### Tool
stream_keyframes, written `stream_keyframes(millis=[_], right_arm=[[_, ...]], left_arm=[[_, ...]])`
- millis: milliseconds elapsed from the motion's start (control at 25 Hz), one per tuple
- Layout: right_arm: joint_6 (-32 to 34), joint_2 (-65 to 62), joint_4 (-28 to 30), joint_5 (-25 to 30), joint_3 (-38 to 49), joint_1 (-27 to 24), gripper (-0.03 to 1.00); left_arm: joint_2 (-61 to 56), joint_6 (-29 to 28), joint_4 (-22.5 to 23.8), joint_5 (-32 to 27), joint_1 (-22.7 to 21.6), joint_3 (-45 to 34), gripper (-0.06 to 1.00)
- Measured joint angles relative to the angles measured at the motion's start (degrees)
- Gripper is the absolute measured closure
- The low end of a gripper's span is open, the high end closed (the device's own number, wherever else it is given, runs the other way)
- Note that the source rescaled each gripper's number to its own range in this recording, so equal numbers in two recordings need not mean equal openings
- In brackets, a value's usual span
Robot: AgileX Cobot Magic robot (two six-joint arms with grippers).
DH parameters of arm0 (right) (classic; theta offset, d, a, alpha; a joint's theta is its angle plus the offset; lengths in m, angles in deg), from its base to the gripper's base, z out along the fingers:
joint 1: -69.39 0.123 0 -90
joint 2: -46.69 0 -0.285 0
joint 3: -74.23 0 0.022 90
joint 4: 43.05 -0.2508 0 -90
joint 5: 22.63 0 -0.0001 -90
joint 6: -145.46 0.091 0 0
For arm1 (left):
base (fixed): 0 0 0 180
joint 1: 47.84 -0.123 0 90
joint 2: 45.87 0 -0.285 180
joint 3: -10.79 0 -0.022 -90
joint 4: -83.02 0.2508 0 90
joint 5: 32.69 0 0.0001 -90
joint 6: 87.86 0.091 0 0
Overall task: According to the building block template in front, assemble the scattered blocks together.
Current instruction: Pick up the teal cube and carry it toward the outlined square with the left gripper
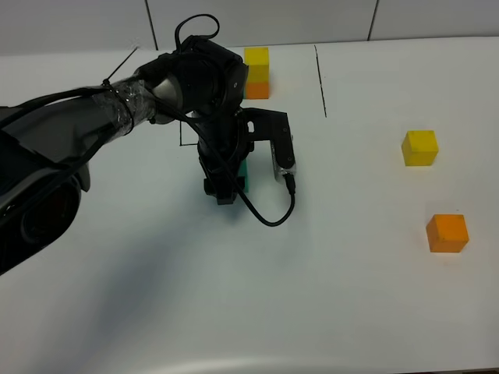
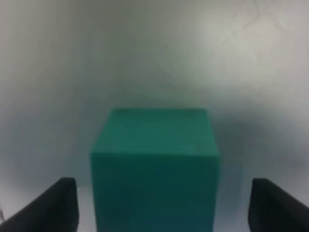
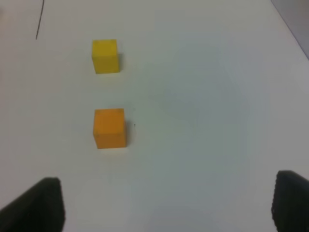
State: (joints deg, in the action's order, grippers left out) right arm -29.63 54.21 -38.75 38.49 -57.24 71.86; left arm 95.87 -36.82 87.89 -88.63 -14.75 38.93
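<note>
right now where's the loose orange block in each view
Exterior high: orange block low on the right.
Left wrist: not in it; only the teal block between the left fingers.
Right wrist: orange block ahead of the right fingers, nearer them than its neighbour.
Shared landmark: yellow block, next to it in both.

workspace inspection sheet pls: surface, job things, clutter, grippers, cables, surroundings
surface: white table, black drawn line at the far side
job's things: template at the far edge, yellow and orange cubes showing, rest hidden by the arm; teal block near the middle; yellow block and orange block apart on the right
clutter: nothing seen
grippers: left gripper open, straddling the teal block with gaps both sides; right gripper open, empty
cables: black cable loops off the left wrist
surroundings: pale panelled wall
</note>
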Motion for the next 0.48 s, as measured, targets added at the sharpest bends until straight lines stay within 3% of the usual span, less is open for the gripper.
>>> stream_keyframes(millis=[80, 200, 480], right_arm=[[0.0, 0.0, 0.0, 0.0, 0.0, 0.0, 0.02], [0.0, 0.0, 0.0, 0.0, 0.0, 0.0, 0.02], [0.0, 0.0, -0.2, 0.0, 0.0, 0.0, 0.02]], left_arm=[[-1.4, -1.3, -0.2, -0.3, 0.0, 0.0, 0.15], [-4.1, -3.2, -0.3, -0.9, 0.0, 0.0, 0.09], [-10.0, -6.0, -3.3, -3.1, 0.0, 0.0, 0.08]])
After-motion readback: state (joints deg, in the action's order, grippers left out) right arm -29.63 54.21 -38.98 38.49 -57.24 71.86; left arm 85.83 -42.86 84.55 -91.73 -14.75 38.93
